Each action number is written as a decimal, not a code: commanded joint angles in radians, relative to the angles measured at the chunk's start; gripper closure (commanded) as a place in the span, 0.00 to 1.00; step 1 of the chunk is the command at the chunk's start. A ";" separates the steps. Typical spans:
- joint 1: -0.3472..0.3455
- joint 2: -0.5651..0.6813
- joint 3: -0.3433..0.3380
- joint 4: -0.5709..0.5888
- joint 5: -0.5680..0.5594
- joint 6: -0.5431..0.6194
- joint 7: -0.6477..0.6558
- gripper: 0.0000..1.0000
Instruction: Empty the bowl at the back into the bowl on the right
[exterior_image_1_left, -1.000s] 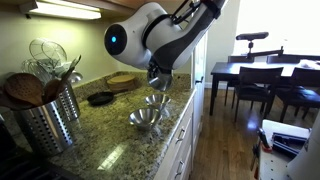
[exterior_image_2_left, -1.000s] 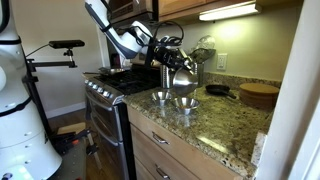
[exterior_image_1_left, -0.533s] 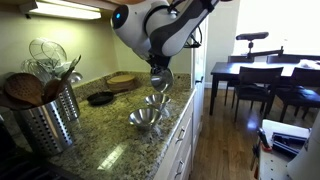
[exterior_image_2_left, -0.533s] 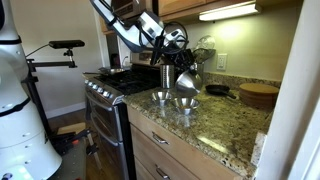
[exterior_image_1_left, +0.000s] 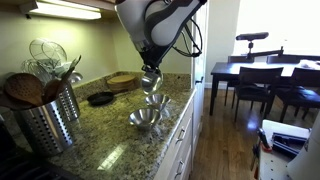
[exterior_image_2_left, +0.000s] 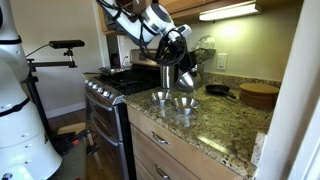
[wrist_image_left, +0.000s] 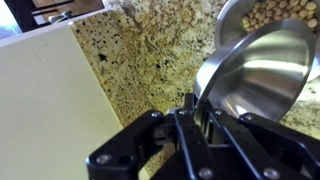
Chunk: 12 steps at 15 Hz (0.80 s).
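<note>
My gripper (exterior_image_1_left: 150, 72) is shut on the rim of a steel bowl (exterior_image_1_left: 151, 81) and holds it tilted in the air above the granite counter (exterior_image_1_left: 110, 125). It also shows in an exterior view (exterior_image_2_left: 187, 78). In the wrist view the held bowl (wrist_image_left: 258, 72) looks empty inside, with my fingers (wrist_image_left: 196, 112) clamped on its edge. Below it a bowl of beige pieces (wrist_image_left: 285, 14) shows at the top right. Two steel bowls stand on the counter in both exterior views, one (exterior_image_1_left: 157, 101) (exterior_image_2_left: 162, 97) beside the other (exterior_image_1_left: 145, 118) (exterior_image_2_left: 186, 103).
A steel utensil holder (exterior_image_1_left: 45, 115) stands at the near end of the counter. A black pan (exterior_image_1_left: 100, 98) and a round wooden board (exterior_image_1_left: 122, 79) lie by the wall. A stove (exterior_image_2_left: 108, 85) adjoins the counter. A dining table with chairs (exterior_image_1_left: 262, 75) stands beyond.
My gripper has moved down a little with the steel bowl above the two bowls on the counter and the arm has turned. The counter bowls have not moved.
</note>
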 joint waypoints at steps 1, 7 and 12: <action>-0.007 0.000 -0.017 0.015 0.094 0.079 -0.017 0.92; -0.006 0.023 -0.035 0.041 0.290 0.213 -0.076 0.92; 0.003 0.051 -0.047 0.059 0.399 0.298 -0.121 0.92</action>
